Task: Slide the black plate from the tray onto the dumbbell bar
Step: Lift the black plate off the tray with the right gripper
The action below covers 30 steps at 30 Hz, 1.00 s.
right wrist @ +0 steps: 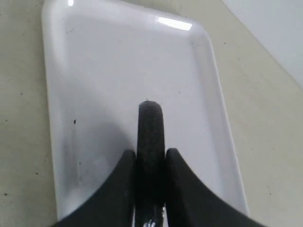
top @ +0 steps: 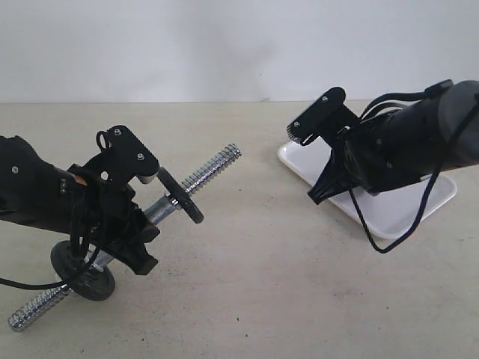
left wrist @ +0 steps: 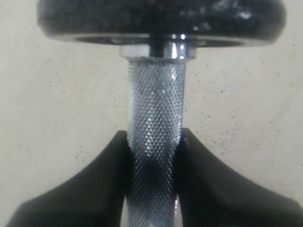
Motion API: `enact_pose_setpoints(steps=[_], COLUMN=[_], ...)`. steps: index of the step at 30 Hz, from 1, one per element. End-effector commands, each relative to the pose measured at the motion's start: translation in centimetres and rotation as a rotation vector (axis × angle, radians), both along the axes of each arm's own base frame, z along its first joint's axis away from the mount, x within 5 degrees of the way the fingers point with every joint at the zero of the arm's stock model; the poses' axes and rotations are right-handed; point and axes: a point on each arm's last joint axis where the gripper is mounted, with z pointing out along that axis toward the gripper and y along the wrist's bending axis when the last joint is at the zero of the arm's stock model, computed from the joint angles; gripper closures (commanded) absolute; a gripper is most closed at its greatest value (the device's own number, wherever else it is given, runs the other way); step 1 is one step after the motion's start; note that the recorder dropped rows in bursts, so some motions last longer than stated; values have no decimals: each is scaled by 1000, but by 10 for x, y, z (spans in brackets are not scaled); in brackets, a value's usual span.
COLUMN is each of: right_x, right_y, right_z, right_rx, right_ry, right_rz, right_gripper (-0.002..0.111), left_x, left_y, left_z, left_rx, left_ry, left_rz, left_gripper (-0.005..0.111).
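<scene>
Your left gripper [left wrist: 154,156] pinches the bar [left wrist: 156,94] mid-shaft, leaving its raised end free; your right gripper [right wrist: 151,161] pinches the plate [right wrist: 150,123] edge-on over the tray [right wrist: 94,56].

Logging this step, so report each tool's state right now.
Left tool: shut on the dumbbell bar, at its knurled middle.
Right tool: shut on the black plate, held edge-on over the tray.
</scene>
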Motion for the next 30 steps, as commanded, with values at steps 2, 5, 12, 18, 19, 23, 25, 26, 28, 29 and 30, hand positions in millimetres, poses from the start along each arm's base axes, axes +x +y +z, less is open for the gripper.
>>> enact_pose_setpoints(steps=[2,5,12,18,19,23,25,26,28,29,30], right_x=[2,4,8,9,8,6,5,5,4,4,3], right_y=[-9,-16,-37,-44,-44,-44,-44,-44,-44,-44,-44], right_z=[16,15,9,6,6,4,3,3,3,6,8], right_rx=[1,30,114,126,129,143,148,150,159,162,165], right_ry=[-40,-25,49,78,85,114,125,129,137,130,125], right_rz=[-25,-66,-148,-178,-182,-201,-208,-209,-219,-218,-218], right_gripper=[108,108,108,108,108,108,108,108,108,108,108], left_x=[34,34,34,34,34,34,34,34,34,34,34], left_y=[7,7,7,7,7,7,7,7,7,7,7], left_z=[50,50,50,50,50,50,50,50,50,50,50], left_rx=[-73,-73,-73,-73,-73,-73,-73,-73,-73,-73,-73], left_ry=[-511,-511,-511,-511,-511,-511,-511,-511,-511,-511,-511], left_rz=[191,191,191,191,191,191,191,191,191,191,191], left_gripper=[102,102,102,102,102,102,102,102,102,102,102])
